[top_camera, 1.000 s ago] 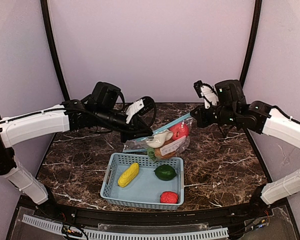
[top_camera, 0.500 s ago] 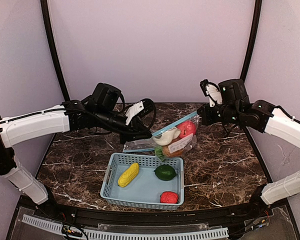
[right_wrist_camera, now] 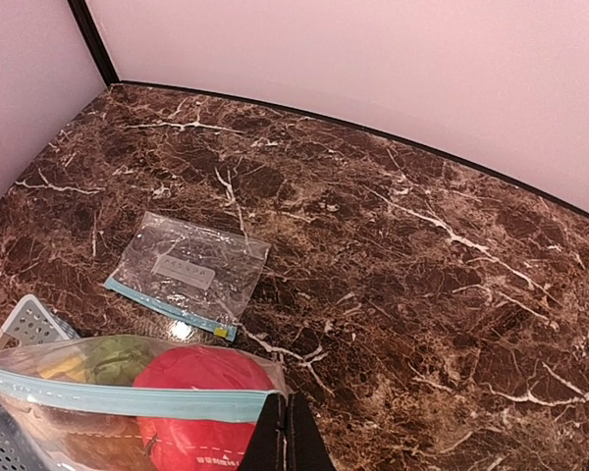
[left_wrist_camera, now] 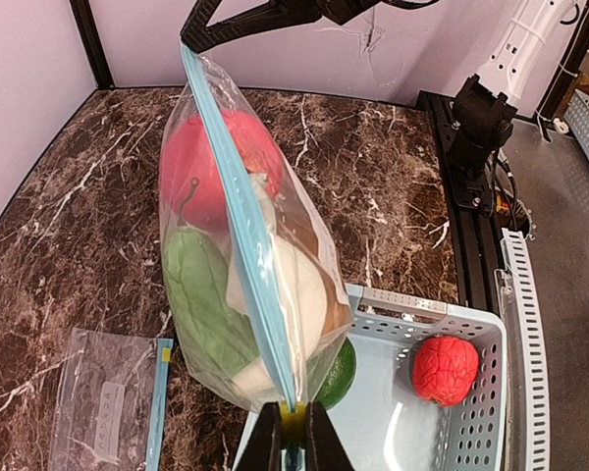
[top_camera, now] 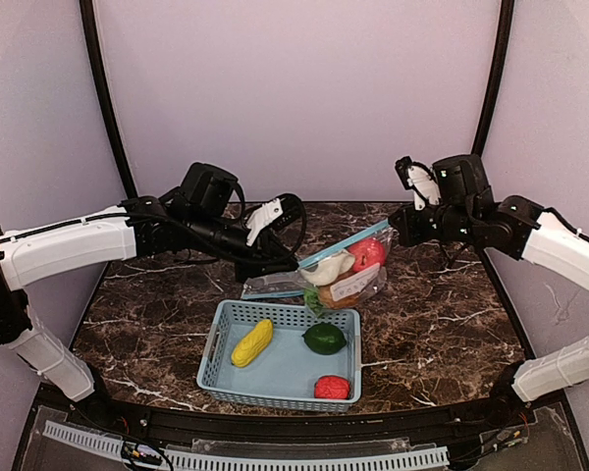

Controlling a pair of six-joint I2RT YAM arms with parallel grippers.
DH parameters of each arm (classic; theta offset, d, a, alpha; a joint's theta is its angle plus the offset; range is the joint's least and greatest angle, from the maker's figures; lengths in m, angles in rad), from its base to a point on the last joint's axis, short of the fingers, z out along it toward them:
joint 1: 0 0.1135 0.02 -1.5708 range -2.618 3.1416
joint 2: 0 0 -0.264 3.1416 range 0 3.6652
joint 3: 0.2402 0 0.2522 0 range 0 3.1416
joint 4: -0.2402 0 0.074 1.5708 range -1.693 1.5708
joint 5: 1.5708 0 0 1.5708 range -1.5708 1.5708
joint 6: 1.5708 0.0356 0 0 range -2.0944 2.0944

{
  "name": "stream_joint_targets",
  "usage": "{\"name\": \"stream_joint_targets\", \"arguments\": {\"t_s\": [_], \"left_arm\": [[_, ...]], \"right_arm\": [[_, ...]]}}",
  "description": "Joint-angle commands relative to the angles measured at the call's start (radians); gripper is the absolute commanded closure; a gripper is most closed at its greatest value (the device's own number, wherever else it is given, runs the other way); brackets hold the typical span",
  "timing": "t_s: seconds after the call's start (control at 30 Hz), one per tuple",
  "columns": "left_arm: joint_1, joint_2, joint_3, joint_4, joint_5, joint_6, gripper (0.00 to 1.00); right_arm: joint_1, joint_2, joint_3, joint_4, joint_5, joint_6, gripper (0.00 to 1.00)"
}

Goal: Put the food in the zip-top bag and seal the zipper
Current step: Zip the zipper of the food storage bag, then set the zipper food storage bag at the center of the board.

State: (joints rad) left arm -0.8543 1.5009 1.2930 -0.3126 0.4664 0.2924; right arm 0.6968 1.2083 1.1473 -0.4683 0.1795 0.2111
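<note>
A clear zip-top bag with a blue zipper strip hangs stretched between my two grippers above the table. It holds a red apple, a green pod, a white piece and something brown. My left gripper is shut on the bag's near zipper end. My right gripper is shut on the far zipper end. The yellow corn, dark green fruit and small red fruit lie in the light blue basket.
A second, empty zip-top bag lies flat on the dark marble table, behind the basket and below the held bag. The basket stands at the table's front middle. Purple walls close in the back and sides.
My right gripper has moved right, pulling the bag's zipper taut. The left gripper has hardly moved.
</note>
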Motion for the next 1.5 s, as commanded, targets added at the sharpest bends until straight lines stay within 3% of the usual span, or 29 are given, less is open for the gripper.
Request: {"name": "stream_joint_targets", "arguments": {"t_s": [0.0,0.13,0.27,0.33,0.53,0.7,1.03,1.3,1.47], "left_arm": [[0.004,-0.049,-0.031,-0.047,0.058,-0.033,0.99],[0.004,-0.031,-0.032,0.052,0.140,-0.136,0.98],[0.005,-0.017,-0.010,0.086,0.156,-0.197,0.55],[0.005,-0.029,-0.011,0.102,0.135,-0.217,0.41],[0.041,-0.112,-0.063,0.183,0.066,-0.284,0.23],[0.123,-0.156,-0.085,0.178,0.036,-0.353,0.21],[0.278,-0.243,-0.204,0.184,-0.018,-0.413,0.19],[0.310,-0.250,-0.225,0.154,-0.049,-0.418,0.19],[0.310,-0.257,-0.228,0.144,-0.061,-0.415,0.19]], "right_arm": [[-0.040,-0.053,-0.006,0.049,-0.046,-0.033,1.00],[-0.040,-0.089,0.002,0.060,-0.140,-0.048,1.00],[-0.040,-0.108,0.030,0.009,-0.053,-0.045,1.00],[-0.041,-0.112,0.041,-0.018,0.000,-0.041,1.00],[-0.040,-0.125,0.048,-0.085,0.100,-0.012,1.00],[-0.042,-0.102,0.039,-0.098,0.140,0.005,1.00],[-0.048,0.003,0.056,-0.034,0.059,0.052,1.00],[-0.164,0.102,0.023,0.040,-0.112,0.128,1.00],[-0.241,0.165,-0.029,0.077,-0.129,0.157,1.00]]}}
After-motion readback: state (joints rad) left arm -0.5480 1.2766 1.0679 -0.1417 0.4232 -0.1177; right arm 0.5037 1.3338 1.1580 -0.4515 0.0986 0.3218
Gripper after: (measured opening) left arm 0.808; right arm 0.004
